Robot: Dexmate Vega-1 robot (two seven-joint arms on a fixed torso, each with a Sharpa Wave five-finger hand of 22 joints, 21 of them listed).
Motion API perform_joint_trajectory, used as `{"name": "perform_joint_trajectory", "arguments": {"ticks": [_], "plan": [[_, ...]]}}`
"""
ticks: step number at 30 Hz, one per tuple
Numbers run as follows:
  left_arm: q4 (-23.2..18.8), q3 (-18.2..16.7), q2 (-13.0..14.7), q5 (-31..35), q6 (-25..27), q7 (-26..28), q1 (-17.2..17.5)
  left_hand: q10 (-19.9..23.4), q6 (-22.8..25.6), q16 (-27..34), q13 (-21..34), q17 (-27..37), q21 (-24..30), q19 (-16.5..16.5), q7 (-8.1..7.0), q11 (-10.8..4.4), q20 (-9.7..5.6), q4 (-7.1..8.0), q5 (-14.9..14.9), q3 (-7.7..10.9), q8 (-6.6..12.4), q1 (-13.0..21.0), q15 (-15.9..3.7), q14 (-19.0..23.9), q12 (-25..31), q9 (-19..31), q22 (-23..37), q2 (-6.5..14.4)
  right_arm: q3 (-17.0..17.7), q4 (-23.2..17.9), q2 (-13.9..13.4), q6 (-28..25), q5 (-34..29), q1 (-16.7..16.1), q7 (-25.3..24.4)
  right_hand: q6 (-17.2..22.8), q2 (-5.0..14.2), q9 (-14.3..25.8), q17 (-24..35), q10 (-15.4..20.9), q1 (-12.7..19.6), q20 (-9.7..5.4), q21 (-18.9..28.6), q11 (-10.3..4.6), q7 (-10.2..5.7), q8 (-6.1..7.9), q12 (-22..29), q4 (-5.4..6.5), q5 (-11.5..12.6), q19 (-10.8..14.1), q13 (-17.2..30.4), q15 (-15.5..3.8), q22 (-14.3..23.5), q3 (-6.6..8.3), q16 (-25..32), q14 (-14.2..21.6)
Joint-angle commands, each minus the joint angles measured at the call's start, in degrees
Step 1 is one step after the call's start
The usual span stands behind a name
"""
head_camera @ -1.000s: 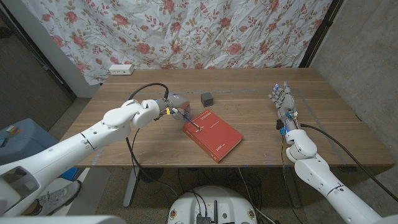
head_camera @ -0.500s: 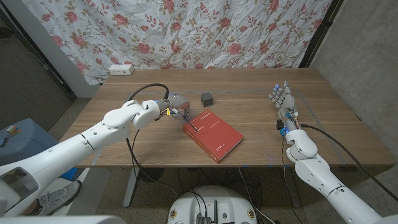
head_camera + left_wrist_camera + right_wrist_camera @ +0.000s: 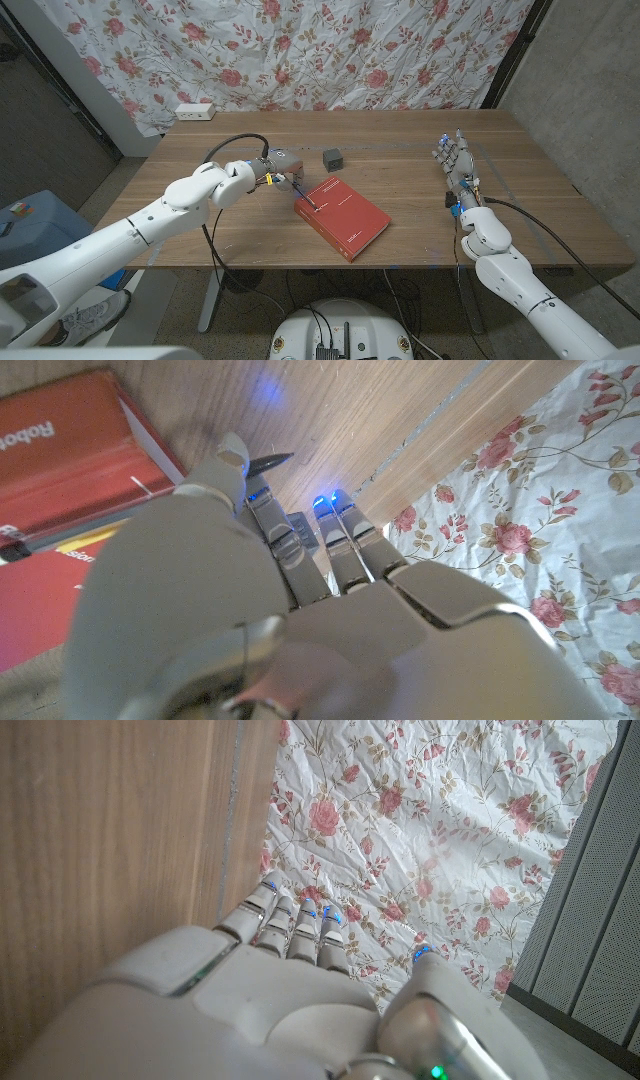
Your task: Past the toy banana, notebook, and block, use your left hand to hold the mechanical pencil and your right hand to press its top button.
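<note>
table (image 3: 400, 185): brown wood grain | notebook (image 3: 345, 217): red, white lettering | block (image 3: 332, 157): dark grey | curtain (image 3: 300, 50): white, pink-red roses | power strip (image 3: 195, 111): white | left robot hand (image 3: 282, 170): grey

Soft, even indoor light covers the table (image 3: 420, 200), with faint shadows and little glare. Both wrist views look blurred up close, perhaps from nearness.

One notebook (image 3: 342, 216), one block (image 3: 332, 157)
</note>
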Motion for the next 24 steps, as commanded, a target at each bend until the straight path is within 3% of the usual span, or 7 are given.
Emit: {"name": "perform_joint_trajectory", "arguments": {"ticks": [1,24], "plan": [[-3.2,-1.6,0.5,0.3,4.7,-0.3,2.6,1.1,1.0,0.2,0.2,0.3,0.3,0.5,0.12,-0.36,-5.03,-0.03,0.2,-0.55,0.39,0.0,-10.09,0.8,0.5,0.2,0.2,0.0,-0.1,-0.4,-0.7,-0.6,-0.1,0.3,0.5,0.6,0.06,0.1,0.1,0.6,-0.8,-0.2,0.0,0.2,0.04,-0.06,0.2,0.08,-0.2,0.4,0.1,-0.09,0.1,0.52,0.3,0.5],[-8.2,-4.7,-0.4,-2.4,15.0,1.3,7.5,2.8,1.9,0.2,0.2,0.4,0.1,0.7,0.34,-0.39,-4.99,0.12,0.2,-1.34,0.18,-0.3,-10.14,2.2,0.4,0.0,0.3,-0.1,-0.2,-2.6,-2.0,-0.2,-2.7,-0.4,-0.1,0.8,-0.04,0.1,0.0,0.7,-1.0,-0.22,0.0,0.2,-0.11,-0.09,0.2,-0.02,-0.2,0.5,0.1,-0.17,0.1,0.81,0.4,0.5]]}}
